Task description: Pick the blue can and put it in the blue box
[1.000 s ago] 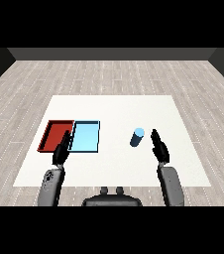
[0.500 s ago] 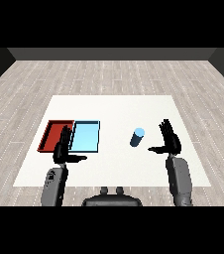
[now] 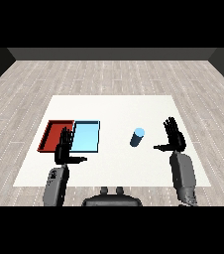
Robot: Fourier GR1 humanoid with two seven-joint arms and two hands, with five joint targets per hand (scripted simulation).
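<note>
- A shallow red rectangular tray [image 3: 54, 136] lies at the left of the white table [image 3: 114, 106].
- The black left hand [image 3: 64, 148] hovers at its near edge, fingers straight and spread, holding nothing.
- A shallow light blue rectangular tray [image 3: 86, 137] touches the red tray's right side.
- A small blue cylindrical can [image 3: 138, 137] stands right of the trays, apart from them.
- The black right hand [image 3: 173, 136], fingers straight and thumb out, is near the can's right, not touching.

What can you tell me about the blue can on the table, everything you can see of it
The blue can is a small plain cylinder, darker blue on its side with a lighter blue top. It stands on the white table, appearing to lean slightly, right of the light blue tray and left of the open right hand. Nothing touches it but the table.
</note>
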